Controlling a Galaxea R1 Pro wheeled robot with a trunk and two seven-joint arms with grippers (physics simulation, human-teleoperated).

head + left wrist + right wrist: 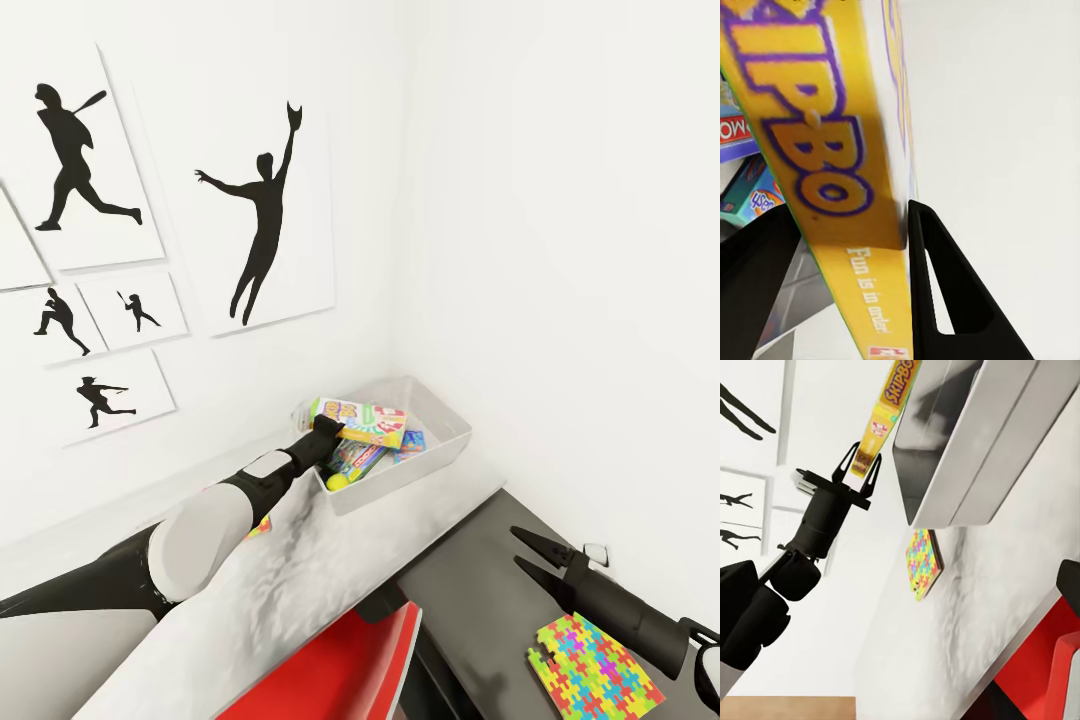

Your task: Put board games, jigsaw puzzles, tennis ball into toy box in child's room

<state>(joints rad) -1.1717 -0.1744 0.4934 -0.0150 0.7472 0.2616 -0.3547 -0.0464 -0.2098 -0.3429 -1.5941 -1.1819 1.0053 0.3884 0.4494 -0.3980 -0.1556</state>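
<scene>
Your left gripper [330, 432] is pinching the SKIP-BO box [372, 424] by one end, and that box hangs right over the toy box [445, 418] — so the relation that matters is straight down: the bin's open mouth lies directly beneath what you carry. From the right wrist view you can see the box edge-on, its long axis running on from the fingers [875, 472] up along the bin's rim, its far end past the wall, so I'd judge a small lowering and a release should drop it inside. The box is stiff printed card, glossy yellow with purple lettering, thin enough that it may lean on what lies in there. In the bin sit a blue game box [410, 445], another colourful box and the tennis ball [338, 481], small, fuzzy and yellow-green, in the near corner. The bin itself is pale grey, smooth, with sloping walls. Your right gripper [530, 560] is spread and holds nothing, hovering over the lower dark cabinet [470, 580], with one jigsaw puzzle [592, 665] just beside it — a thin flat square of interlocking bright pieces. The other jigsaw [922, 562] lies flat on the pale surface [300, 560] near the bin, under your left arm.
</scene>
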